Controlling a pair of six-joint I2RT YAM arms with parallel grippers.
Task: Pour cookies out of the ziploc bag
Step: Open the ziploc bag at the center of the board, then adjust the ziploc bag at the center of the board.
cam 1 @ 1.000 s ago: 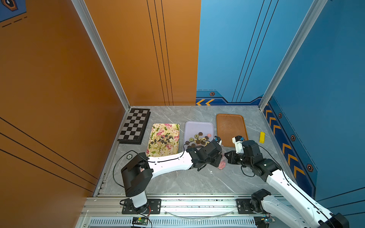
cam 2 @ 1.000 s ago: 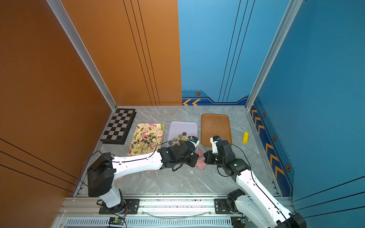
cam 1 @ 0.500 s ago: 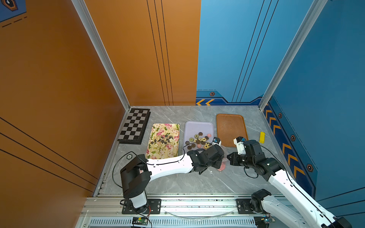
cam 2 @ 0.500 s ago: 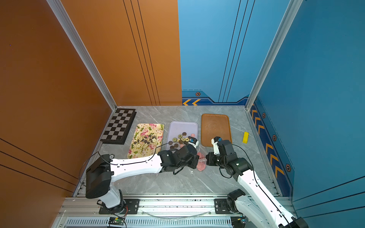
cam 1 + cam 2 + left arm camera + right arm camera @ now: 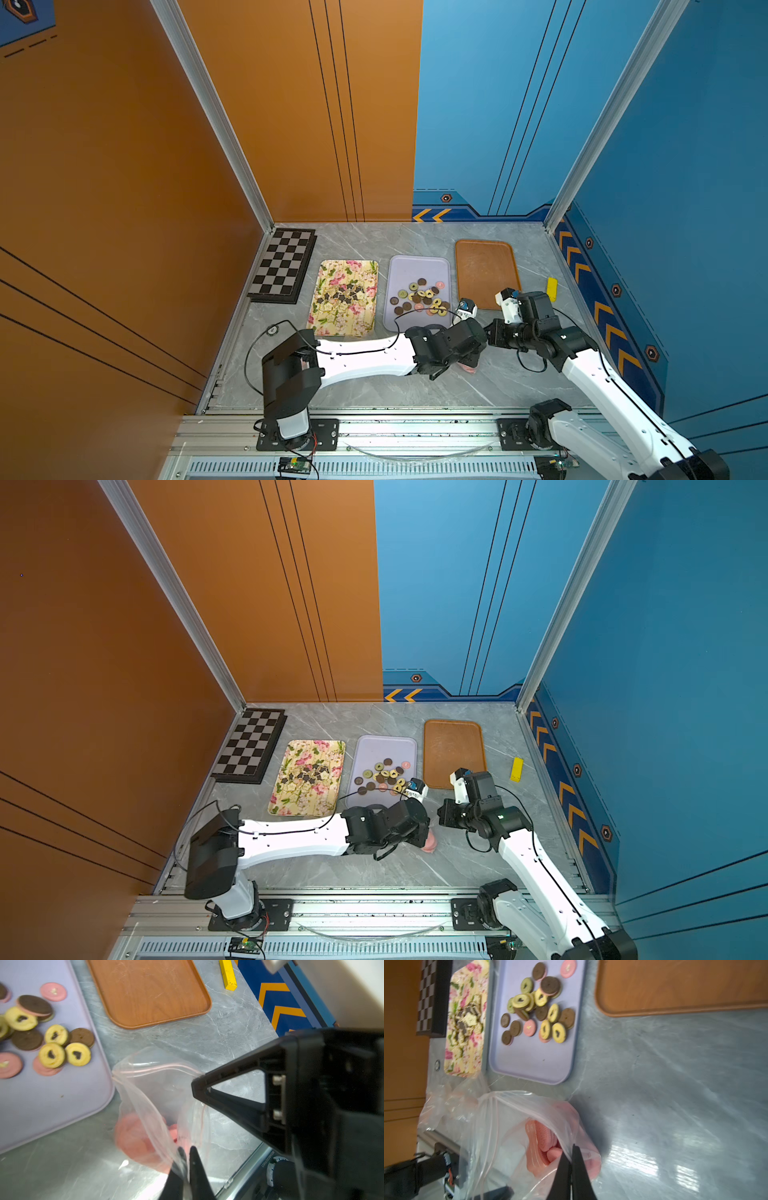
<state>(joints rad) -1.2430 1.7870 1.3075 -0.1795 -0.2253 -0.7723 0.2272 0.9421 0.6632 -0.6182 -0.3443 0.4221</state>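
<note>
Bag (image 5: 158, 1088) hangs betw grippers beside purple tray (image 5: 62, 1095) corner, pink cookies (image 5: 133, 1136) low inside it; right gripper (image 5: 572, 1153) clamped on bag rim, left gripper (image 5: 188, 1152) tips nearly together w/ film pinched betw them; other cookies (image 5: 56, 1055) on tray.

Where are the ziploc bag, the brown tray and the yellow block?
ziploc bag (image 5: 158, 1095): left wrist view, clear side wall.
brown tray (image 5: 485, 272): a top view, bare middle.
yellow block (image 5: 551, 288): a top view, its middle.

Grey marble surface (image 5: 374, 395). Beyond left claw (image 5: 186, 1152): lilac tray (image 5: 419, 266), nearest. Brown tray (image 5: 484, 266) beyond, to its right. Floral tray (image 5: 345, 324), chessboard (image 5: 282, 262) further left. Yellow block (image 5: 551, 289) far right, well apart.
</note>
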